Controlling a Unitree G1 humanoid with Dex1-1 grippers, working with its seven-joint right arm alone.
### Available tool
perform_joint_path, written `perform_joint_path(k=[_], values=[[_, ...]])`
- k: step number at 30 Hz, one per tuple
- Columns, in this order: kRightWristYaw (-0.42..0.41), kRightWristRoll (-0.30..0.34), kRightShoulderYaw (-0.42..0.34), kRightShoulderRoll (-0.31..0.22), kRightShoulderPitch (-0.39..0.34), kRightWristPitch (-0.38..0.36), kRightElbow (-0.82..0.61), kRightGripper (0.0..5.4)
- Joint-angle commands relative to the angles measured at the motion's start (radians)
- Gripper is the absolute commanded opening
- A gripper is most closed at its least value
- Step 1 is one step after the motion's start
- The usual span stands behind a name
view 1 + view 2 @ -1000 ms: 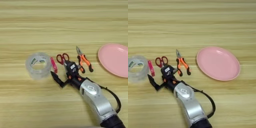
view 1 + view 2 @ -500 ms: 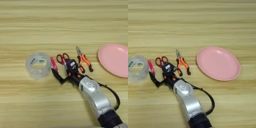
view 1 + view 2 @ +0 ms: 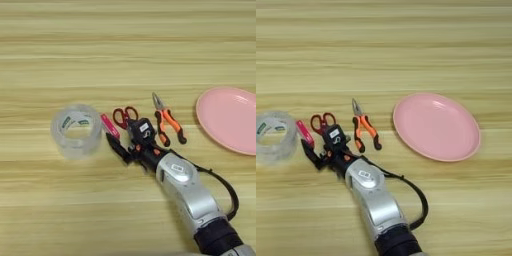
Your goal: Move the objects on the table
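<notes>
- clear tape roll (image 3: 76,131): left of centre, lying flat on the table (image 3: 125,45), hole up. Just left of the pink-red bar, not touching the gripper.
- pink-red flat bar (image 3: 110,126): between roll and scissors, long axis diagonal, upper-left to lower-right. Its lower end sits right at the left black fingertip (image 3: 112,141); can't tell if touching.
- right gripper (image 3: 126,137): centre frame, arm in from lower right. Fingers spread, nothing pinched. One finger by the bar's lower end, the other over the scissors.
- red-handled scissors (image 3: 124,116): loops just above the gripper, blades hidden under it.
- orange-and-black pliers (image 3: 167,121): right of the gripper, nose to upper left, apart from it.
- pink oval plate (image 3: 436,126): far right, well apart, nothing on it.
- Judgement: the bar is nearest; a close across its narrow width needs a small shift left.
</notes>
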Motion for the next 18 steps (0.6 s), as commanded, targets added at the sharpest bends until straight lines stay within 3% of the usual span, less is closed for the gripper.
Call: perform_joint_path(k=[1, 18], values=[[0.002, 0.001, 0.002, 0.019, -0.052, -0.022, -0.031, 3.18], [0.007, -0.002, 0.004, 0.024, -0.056, -0.026, -0.023, 1.33]])
